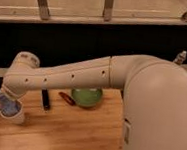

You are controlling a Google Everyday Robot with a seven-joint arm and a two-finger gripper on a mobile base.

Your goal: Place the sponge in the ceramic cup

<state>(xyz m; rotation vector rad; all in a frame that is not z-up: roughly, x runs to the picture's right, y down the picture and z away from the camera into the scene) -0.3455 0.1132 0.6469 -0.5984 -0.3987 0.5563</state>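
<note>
The white ceramic cup (pixel 14 115) stands at the far left edge of the wooden table (pixel 76 133). The blue-grey sponge (pixel 6 102) sticks up out of the cup's mouth, leaning to the left. My gripper (pixel 5 96) hangs under the wrist joint directly over the cup, at the sponge's upper end. The wrist and forearm hide most of it.
A green bowl (pixel 86 96) sits at the back middle of the table, a small red object (pixel 67 98) beside it and a long black bar (pixel 45 99) further left. My bulky white arm (pixel 158 111) covers the right side. A dark ledge runs behind the table.
</note>
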